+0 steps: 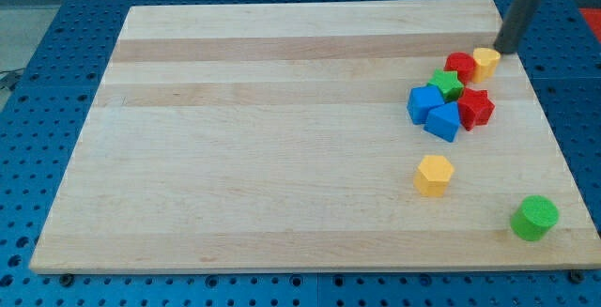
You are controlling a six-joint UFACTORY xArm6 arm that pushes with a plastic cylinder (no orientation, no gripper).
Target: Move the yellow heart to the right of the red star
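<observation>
Yellow heart (486, 61): far right part of the counter (282, 157), at the far-right end of a cluster of blocks. Shape only roughly legible from here. Its left side touches a red block (459, 64), rounded, exact shape unclear.

My tip (500, 52): at the heart's far-right edge, touching it or just short of it; cannot tell which. The tool is a plain dark rod slanting up to the view's top right, with no parts that open or close, and it holds nothing.

Red star (475, 107): just nearer than the heart and slightly to its left, with a small gap between them. So the heart sits beyond the star, not level with it on its right.

Rest of cluster: green star (447, 84) left of the red star and nearer than the red block. Two blue blocks, one (425, 102) at the cluster's left, the other (442, 120) at its near edge, against the red star.

Apart from the cluster: a yellow hexagonal block (434, 174) nearer; a green cylinder (535, 217) by the near right corner.
</observation>
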